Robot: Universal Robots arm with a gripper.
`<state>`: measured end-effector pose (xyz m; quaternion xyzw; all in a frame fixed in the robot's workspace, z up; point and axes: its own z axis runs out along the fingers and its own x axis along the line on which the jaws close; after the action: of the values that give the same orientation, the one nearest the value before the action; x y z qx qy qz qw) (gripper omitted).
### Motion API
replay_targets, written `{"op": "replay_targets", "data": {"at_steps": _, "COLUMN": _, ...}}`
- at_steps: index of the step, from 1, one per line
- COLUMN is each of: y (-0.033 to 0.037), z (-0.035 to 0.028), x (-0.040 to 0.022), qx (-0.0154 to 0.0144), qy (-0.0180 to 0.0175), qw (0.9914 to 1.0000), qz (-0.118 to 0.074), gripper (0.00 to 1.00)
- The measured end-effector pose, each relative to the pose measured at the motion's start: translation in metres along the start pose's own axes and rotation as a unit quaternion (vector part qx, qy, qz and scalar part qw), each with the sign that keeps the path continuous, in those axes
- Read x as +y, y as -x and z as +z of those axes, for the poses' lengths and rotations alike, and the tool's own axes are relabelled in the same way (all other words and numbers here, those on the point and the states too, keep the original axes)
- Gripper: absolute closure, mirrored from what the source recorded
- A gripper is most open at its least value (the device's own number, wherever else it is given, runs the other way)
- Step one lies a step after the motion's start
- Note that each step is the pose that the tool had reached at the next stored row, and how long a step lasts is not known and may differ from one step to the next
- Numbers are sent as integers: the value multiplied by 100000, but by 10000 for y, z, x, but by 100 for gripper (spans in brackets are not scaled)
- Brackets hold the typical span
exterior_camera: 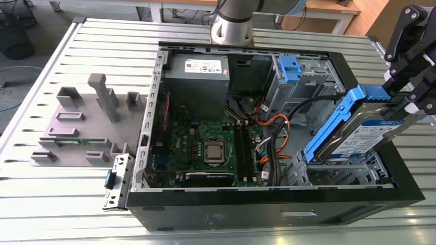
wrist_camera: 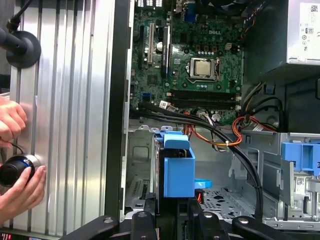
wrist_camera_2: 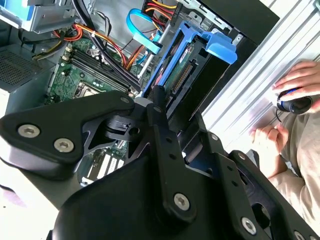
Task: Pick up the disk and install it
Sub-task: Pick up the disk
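1. The computer case (exterior_camera: 272,214) is lying open on the slatted table (exterior_camera: 41,204), and its drive cage (exterior_camera: 340,173) is sitting in the near corner at the exterior view's right. The disk is tilting, so a skewed descent could jam it against the cage rim.
2. The cables (exterior_camera: 272,127) are trailing just beside the cage, at the exterior view's left, where the blue rail could snag one.
3. The disk (exterior_camera: 361,133) is hanging slanted above the cage, with its low end nearest the cables.
4. The gripper (exterior_camera: 403,109) is opening at the disk's raised end, its fingers parting, one on each side.
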<state>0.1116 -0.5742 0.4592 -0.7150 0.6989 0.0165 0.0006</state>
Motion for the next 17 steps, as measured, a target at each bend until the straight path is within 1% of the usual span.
{"op": "replay_targets", "data": {"at_steps": 8, "y": 31, "z": 13, "x": -1, "qx": -39, "qy": -26, "qw": 99994, "qz": 1048, "gripper": 65}}
{"op": "replay_targets", "data": {"at_steps": 15, "y": 30, "z": 41, "x": -3, "qx": -80, "qy": -79, "qw": 99945, "qz": 3303, "gripper": 65}}
{"op": "replay_targets", "data": {"at_steps": 17, "y": 30, "z": 41, "x": -3, "qx": -83, "qy": -84, "qw": 99942, "qz": 3407, "gripper": 65}}
